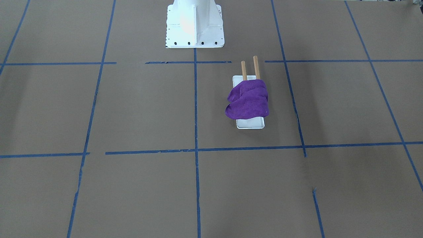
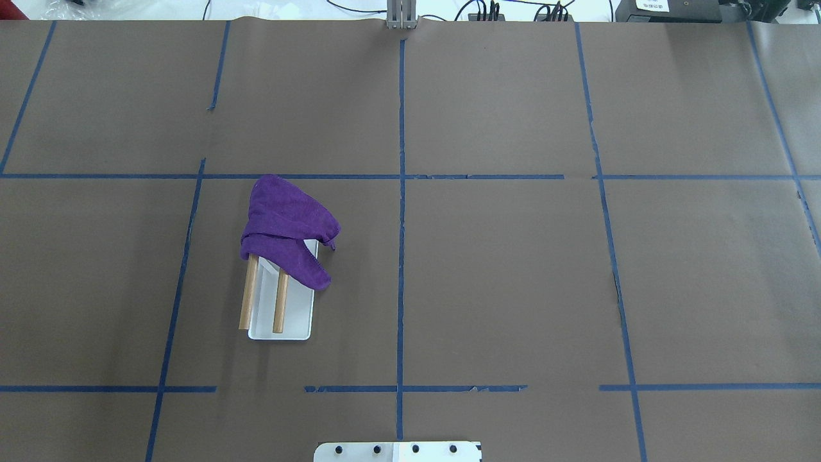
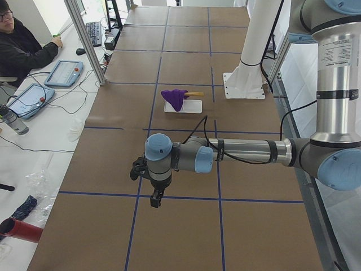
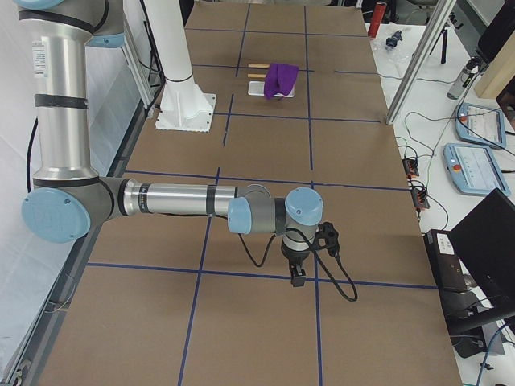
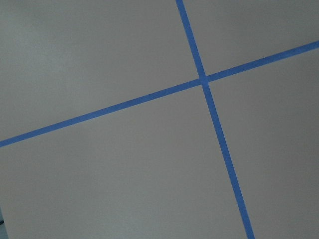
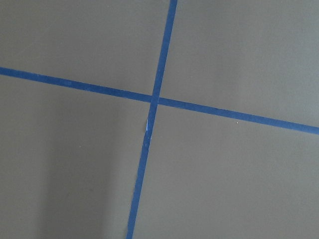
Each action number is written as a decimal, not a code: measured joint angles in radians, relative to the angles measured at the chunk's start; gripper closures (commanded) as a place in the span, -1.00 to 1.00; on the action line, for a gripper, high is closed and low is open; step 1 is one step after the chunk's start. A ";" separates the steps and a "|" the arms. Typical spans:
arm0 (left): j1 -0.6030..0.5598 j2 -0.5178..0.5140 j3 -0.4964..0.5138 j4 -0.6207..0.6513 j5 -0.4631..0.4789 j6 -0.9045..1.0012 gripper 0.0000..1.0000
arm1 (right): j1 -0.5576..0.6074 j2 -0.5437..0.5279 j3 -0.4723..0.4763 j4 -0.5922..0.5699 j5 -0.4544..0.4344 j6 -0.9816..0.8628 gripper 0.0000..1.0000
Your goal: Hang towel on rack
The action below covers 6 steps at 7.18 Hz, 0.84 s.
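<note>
The purple towel (image 2: 285,231) is draped over the far end of the rack (image 2: 282,327), covering both wooden dowels (image 2: 280,301) there. It also shows in the front-facing view (image 1: 248,100), in the left view (image 3: 175,97) and in the right view (image 4: 281,78). The rack's white base (image 1: 250,124) lies on the brown table. My left gripper (image 3: 156,197) shows only in the left view, far from the rack; I cannot tell its state. My right gripper (image 4: 297,276) shows only in the right view, also far away; I cannot tell its state. Both wrist views show only table and tape.
The white robot pedestal (image 1: 195,26) stands at the table's robot side. Blue tape lines (image 2: 401,192) grid the brown table. An operator (image 3: 22,48) sits by tablets (image 3: 63,73) past the table's far edge. A red bottle (image 3: 22,230) lies off the table.
</note>
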 measured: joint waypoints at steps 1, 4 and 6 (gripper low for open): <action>-0.001 0.005 -0.008 -0.001 -0.037 -0.004 -1.00 | 0.000 0.001 0.001 0.000 0.000 0.000 -1.00; -0.002 0.002 -0.031 -0.004 -0.059 -0.006 -1.00 | 0.000 0.001 0.003 0.001 0.000 -0.001 -1.00; -0.001 -0.005 -0.033 -0.006 -0.058 -0.005 -1.00 | 0.000 0.002 0.004 0.001 0.001 0.000 -1.00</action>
